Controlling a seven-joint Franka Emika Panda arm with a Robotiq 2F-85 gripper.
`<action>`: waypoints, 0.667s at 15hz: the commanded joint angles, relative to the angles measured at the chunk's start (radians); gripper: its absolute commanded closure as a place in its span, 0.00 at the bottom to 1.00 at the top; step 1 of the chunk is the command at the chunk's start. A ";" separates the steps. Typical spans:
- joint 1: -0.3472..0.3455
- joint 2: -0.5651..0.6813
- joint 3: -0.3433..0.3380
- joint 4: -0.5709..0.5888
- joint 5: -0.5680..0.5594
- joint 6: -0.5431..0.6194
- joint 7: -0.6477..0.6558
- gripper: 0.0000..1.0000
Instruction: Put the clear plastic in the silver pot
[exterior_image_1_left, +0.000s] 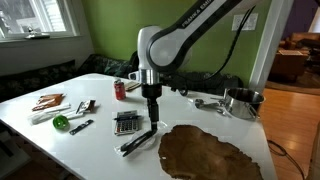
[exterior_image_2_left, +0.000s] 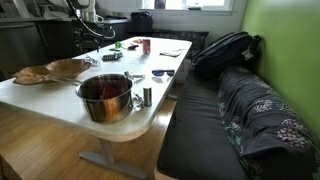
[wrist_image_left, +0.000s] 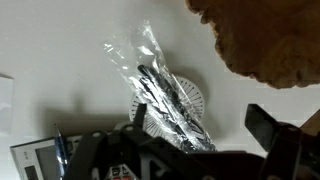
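Nearest the wrist camera: gripper (wrist_image_left: 180, 150), fingers (wrist_image_left: 272, 135) spread wide, nothing between them, poised just above the table.

Directly below it: clear plastic (wrist_image_left: 165, 95), a long narrow strip, dark with glossy crinkled edges. It lies flat and diagonal, its near end under the jaws. Not yet grasped.

Under and beside the strip: pale round disc (wrist_image_left: 188, 112), partly overlapped by the plastic. Left of that: calculator (wrist_image_left: 35, 160), apart from the strip.

Right and farther: brown slab (exterior_image_1_left: 205, 155), flat on the white table (exterior_image_1_left: 90, 142).

Farthest, at the right end of the table: silver pot (exterior_image_1_left: 240, 101), upright with its mouth open, well apart from the plastic. Small utensils (exterior_image_1_left: 205, 102) lie just left of it.

Handling notes, as judgement:
- Step in hand is the descent and pinch.
- Set the jaws across the strip's narrow width, not along it.
- Close on the stiffer dark middle; the glossy film edge would likely slip.
- Keep the fingertips off the disc, or it may come up too.
- Lift fully clear before carrying right over the slab.
- The strip looks long for the pot, so lower one end in first and let it lean on the wall.
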 joint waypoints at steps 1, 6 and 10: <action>0.021 0.079 -0.007 0.080 -0.052 -0.003 -0.002 0.04; 0.048 0.139 -0.022 0.160 -0.106 0.009 0.009 0.11; 0.063 0.195 -0.019 0.234 -0.123 -0.025 -0.001 0.36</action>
